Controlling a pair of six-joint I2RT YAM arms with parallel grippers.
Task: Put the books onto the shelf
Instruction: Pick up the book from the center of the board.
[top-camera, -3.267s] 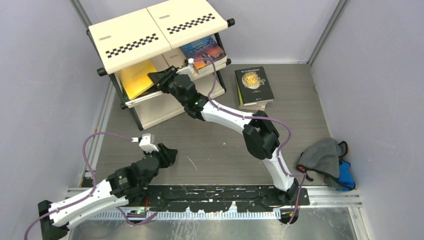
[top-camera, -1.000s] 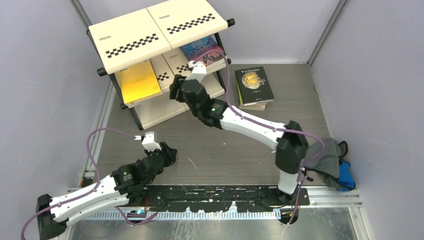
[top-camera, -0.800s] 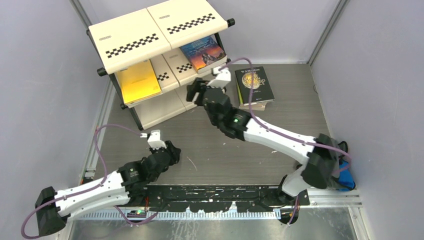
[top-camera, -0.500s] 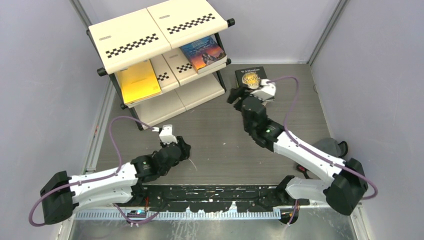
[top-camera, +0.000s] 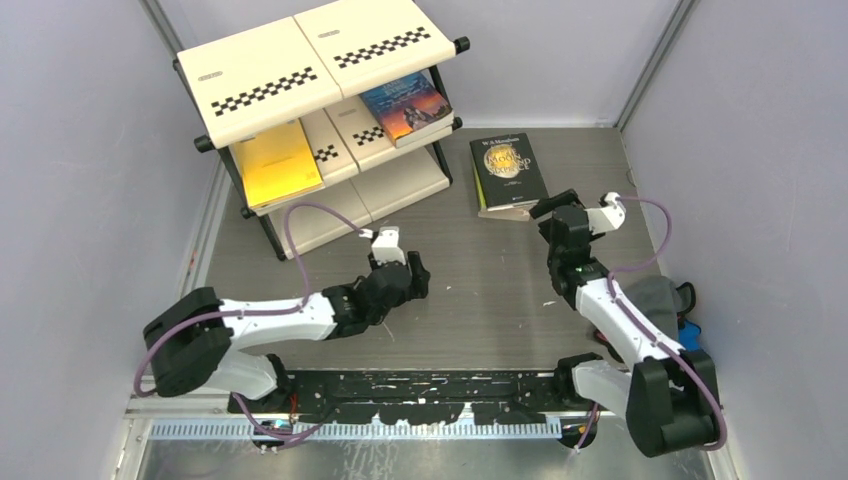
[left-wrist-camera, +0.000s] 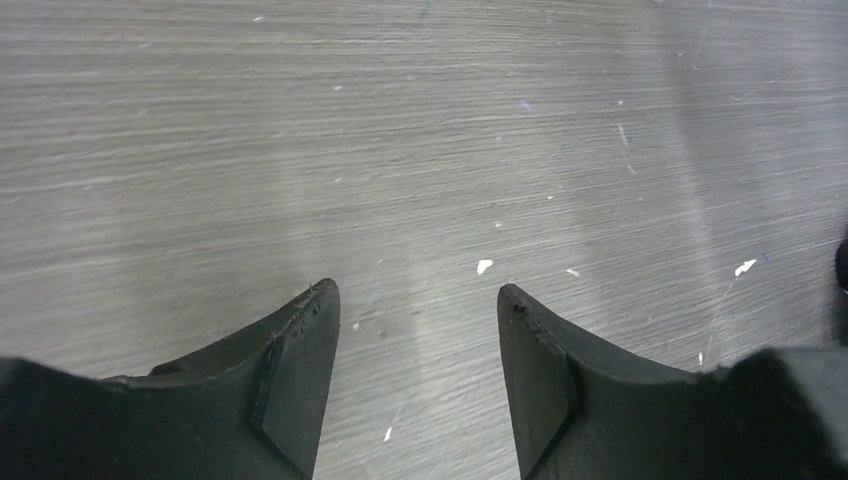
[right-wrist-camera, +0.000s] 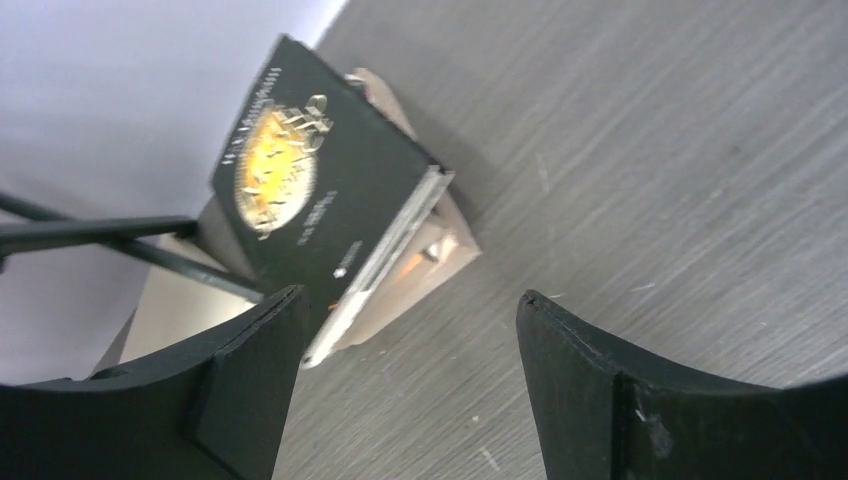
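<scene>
The shelf (top-camera: 300, 65) stands at the back left. An orange-yellow book (top-camera: 275, 160) and a blue book (top-camera: 405, 105) lie on its middle tier. On the table to its right lies a black book with gold lettering (top-camera: 508, 170), resting on another book with a pale cover (right-wrist-camera: 425, 262) whose lime edge (top-camera: 478, 195) shows. My right gripper (top-camera: 548, 207) hovers open just in front of that stack, nothing between its fingers (right-wrist-camera: 410, 295). My left gripper (top-camera: 418, 278) is open over bare table near the middle (left-wrist-camera: 417, 288).
A grey-and-blue cloth bundle (top-camera: 665, 305) lies at the right edge, partly behind my right arm. The shelf's black tube frame (right-wrist-camera: 100, 235) shows at the left of the right wrist view. Walls close in the table on three sides.
My right arm has pulled away from the shelf and swung right to the black book, its jaws widening. My left arm has stretched forward toward the table's middle and opened further.
</scene>
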